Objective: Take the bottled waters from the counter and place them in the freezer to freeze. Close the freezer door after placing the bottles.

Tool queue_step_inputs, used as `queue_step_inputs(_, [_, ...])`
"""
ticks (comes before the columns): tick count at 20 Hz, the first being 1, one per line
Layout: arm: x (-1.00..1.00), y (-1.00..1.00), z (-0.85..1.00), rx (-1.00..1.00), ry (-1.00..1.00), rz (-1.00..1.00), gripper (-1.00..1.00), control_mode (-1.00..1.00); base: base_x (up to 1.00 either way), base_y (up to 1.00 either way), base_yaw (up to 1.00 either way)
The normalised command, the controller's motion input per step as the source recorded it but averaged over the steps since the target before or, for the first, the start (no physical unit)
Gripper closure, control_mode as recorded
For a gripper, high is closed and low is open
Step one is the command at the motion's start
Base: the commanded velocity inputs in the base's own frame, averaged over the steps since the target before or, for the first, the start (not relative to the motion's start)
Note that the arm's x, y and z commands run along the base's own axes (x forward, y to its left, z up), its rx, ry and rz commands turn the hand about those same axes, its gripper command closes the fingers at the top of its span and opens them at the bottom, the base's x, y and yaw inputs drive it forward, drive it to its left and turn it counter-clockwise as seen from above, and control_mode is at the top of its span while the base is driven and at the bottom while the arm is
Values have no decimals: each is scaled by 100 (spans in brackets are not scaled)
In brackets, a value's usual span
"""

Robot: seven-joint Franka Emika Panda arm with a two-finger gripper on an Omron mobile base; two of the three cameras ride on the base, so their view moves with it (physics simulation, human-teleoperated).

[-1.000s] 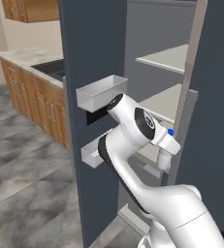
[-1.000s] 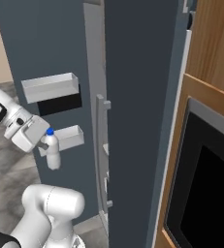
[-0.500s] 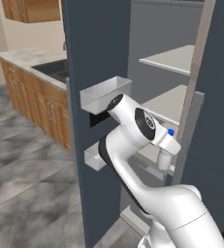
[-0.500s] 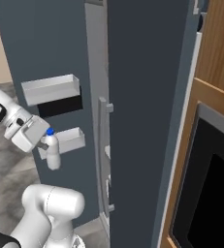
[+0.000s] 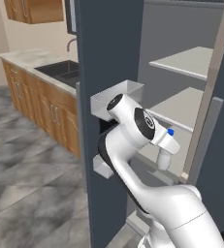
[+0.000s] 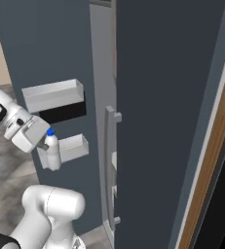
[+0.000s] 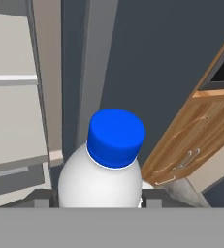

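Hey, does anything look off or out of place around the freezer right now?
Nothing stands out. The gripper holds the blue-capped bottle upright in front of the open freezer. The clear bins on the freezer door sit level, and the inner shelves look level too. Nothing looks spilled or damaged.

Bottle (image 6: 52,151) in hand (image 6: 42,146), beside freezer shelves (image 5: 181,109)

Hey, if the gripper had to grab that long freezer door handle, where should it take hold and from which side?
Grip the freezer door handle mid-length, probably coming straight at the door's face. It is a long vertical bar standing off the door on brackets, leaving a gap behind.
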Motion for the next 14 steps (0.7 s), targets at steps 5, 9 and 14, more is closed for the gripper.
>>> queue_step_inputs(5, [0,0,0,0,0,0,100,100,14,0,1])
queue_step_inputs(9, [0,0,0,0,0,0,100,100,0,0,0])
queue_step_inputs(14, [1,0,0,0,0,0,100,-100,0,0,0])
